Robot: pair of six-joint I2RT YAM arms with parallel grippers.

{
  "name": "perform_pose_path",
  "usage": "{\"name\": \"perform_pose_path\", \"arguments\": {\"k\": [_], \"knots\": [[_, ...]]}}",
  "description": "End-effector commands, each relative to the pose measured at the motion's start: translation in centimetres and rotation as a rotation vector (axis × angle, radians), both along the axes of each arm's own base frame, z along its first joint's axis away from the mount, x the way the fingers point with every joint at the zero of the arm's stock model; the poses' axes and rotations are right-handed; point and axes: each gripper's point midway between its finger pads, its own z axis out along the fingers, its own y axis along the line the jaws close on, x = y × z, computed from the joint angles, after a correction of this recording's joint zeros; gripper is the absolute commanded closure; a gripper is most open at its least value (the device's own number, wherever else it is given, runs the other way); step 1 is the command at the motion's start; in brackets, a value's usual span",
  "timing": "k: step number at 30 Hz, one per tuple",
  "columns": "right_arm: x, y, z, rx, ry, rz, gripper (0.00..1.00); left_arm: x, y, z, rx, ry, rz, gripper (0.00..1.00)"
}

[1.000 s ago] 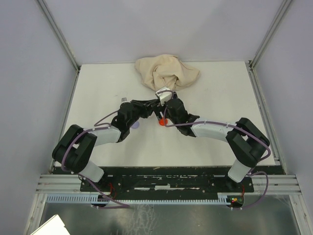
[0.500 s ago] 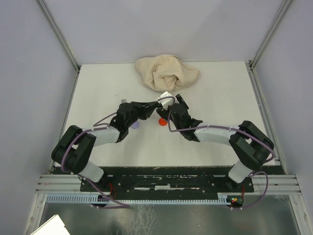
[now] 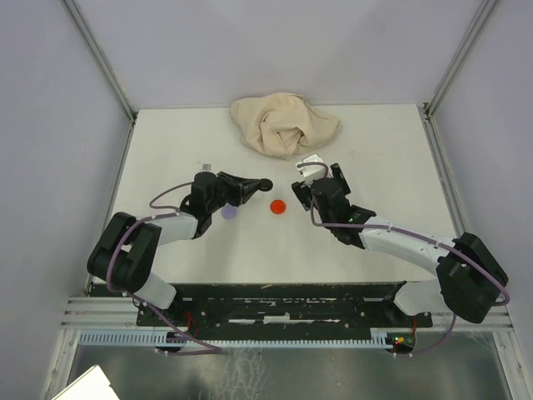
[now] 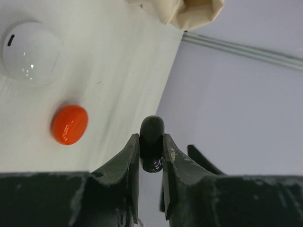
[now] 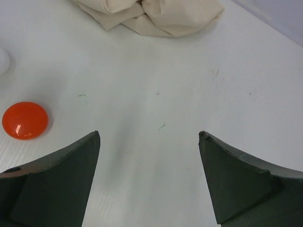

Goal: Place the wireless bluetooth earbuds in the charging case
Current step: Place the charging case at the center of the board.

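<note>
My left gripper (image 4: 151, 138) is shut on a glossy black rounded piece (image 4: 152, 130), apparently a black charging case seen edge-on, and holds it above the table (image 3: 256, 184). A red round case (image 3: 278, 206) lies closed just ahead of it, also in the left wrist view (image 4: 69, 124) and the right wrist view (image 5: 24, 120). A white round case (image 4: 31, 53) lies beyond the red one. A lavender case (image 3: 229, 212) sits under the left arm. My right gripper (image 5: 149, 135) is open over bare table, right of the red case (image 3: 312, 179). No earbuds are in view.
A crumpled beige cloth (image 3: 283, 122) lies at the back middle of the white table (image 3: 383, 150), and shows in the right wrist view (image 5: 151, 14). Grey walls close in the table on three sides.
The two grippers were together above the red case. The right gripper has drawn back to the right with its jaws wide. The left has shifted slightly left, still gripping the black piece.
</note>
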Motion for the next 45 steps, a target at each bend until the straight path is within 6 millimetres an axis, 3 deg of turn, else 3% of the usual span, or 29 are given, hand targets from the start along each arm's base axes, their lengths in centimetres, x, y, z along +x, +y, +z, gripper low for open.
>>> {"name": "perform_pose_path", "arguments": {"k": [1,7,13,21,29,38,40,45], "knots": [[-0.2,-0.9,2.1,0.132,0.026,-0.045,0.07,-2.0,-0.5,-1.2,0.19,-0.111,-0.161,0.97],[0.1,-0.7,2.3,0.163,0.037,-0.03,0.07,-4.2,2.6,-4.1,0.438,-0.117,-0.15,0.97],[0.1,-0.2,1.8,0.183,0.058,-0.016,0.07,-5.9,4.1,-5.5,0.513,-0.116,-0.145,0.97],[0.2,0.0,1.3,0.223,0.095,-0.016,0.07,-6.8,3.9,-7.0,0.558,-0.121,-0.169,0.97],[0.8,-1.3,1.4,0.291,0.138,-0.076,0.03,-7.3,2.9,-8.2,0.584,-0.122,-0.203,0.97],[0.9,-1.5,1.4,0.307,0.152,-0.076,0.03,-7.9,2.6,-9.4,0.594,-0.115,-0.226,0.96],[1.0,-1.4,1.4,0.311,0.154,-0.076,0.02,-8.0,2.6,-9.6,0.596,-0.114,-0.236,0.9],[1.0,-1.4,1.3,0.317,0.162,-0.075,0.02,-8.3,2.8,-9.8,0.61,-0.1,-0.239,0.6]]}}
